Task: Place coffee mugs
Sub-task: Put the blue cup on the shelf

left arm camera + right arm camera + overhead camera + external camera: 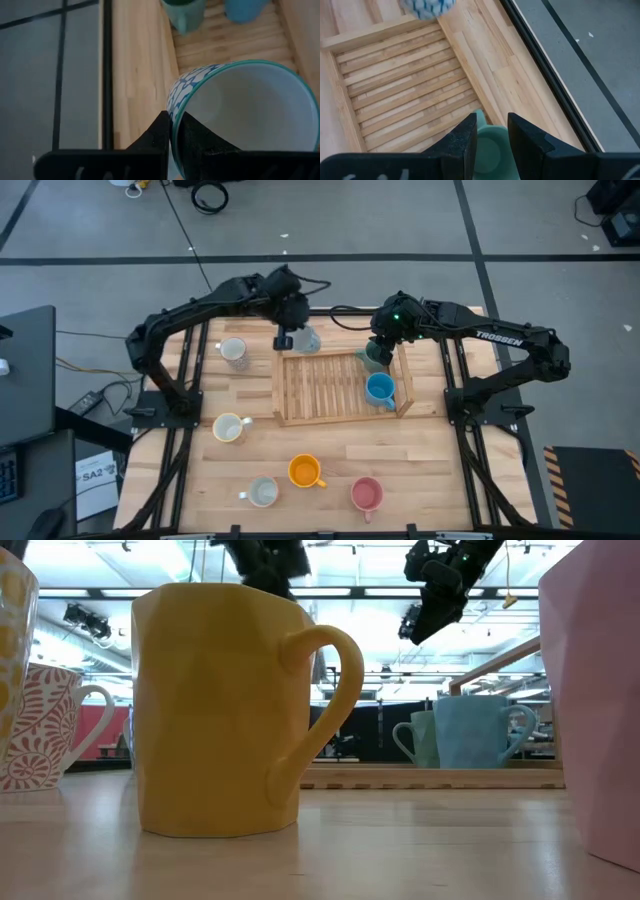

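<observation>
My left gripper (287, 337) is at the far left corner of the slatted wooden tray (320, 392), shut on a white mug with a blue pattern (306, 340). My right gripper (384, 345) hangs open above the dark green mug (372, 361), which stands in the tray's far right corner. In the right wrist view its fingers stand either side of the green mug (490, 150) without touching it. The low view shows this gripper (430, 610) well above the mug (412, 738). A blue mug (380, 390) stands on the tray beside the green one. My left gripper (172, 117) pinches the patterned mug's wall at the rim (175, 107), one finger inside the mug (197, 142) and one outside (160, 135). The mug's mouth faces up. Its base rests on nothing.
On the table stand a patterned mug (233, 352) left of the tray, a cream mug (228, 427), a whitish-grey mug (262, 492), an orange mug (305, 471) and a pink mug (367, 494) near the front edge. The tray's middle slats (395, 80) are bare.
</observation>
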Robot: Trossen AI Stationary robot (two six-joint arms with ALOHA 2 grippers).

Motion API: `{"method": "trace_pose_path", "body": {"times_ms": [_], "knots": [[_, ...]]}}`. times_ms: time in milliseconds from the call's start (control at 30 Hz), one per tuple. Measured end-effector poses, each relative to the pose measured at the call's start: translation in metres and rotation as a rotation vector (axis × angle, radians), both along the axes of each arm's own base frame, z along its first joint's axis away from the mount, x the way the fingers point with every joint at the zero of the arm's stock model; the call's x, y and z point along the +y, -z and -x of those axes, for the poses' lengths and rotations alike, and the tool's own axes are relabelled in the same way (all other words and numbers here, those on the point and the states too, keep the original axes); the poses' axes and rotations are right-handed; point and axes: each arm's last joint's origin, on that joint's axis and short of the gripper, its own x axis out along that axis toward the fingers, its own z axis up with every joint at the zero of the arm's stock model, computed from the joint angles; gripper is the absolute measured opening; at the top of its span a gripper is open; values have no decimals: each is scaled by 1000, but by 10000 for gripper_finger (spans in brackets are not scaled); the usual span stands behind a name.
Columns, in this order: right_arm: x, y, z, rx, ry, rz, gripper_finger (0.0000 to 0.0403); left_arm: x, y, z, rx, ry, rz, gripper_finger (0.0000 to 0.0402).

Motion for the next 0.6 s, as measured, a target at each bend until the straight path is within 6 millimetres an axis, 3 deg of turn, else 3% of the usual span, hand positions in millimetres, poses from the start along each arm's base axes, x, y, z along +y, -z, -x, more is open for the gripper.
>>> {"method": "trace_pose_path", "body": {"times_ms": [333,600], "knots": [[0,0,0,0,0,0,116,13,63,-27,225,32,95,26],[0,0,0,0,0,-1,116,16,93,-32,353,33,160,26]]}}
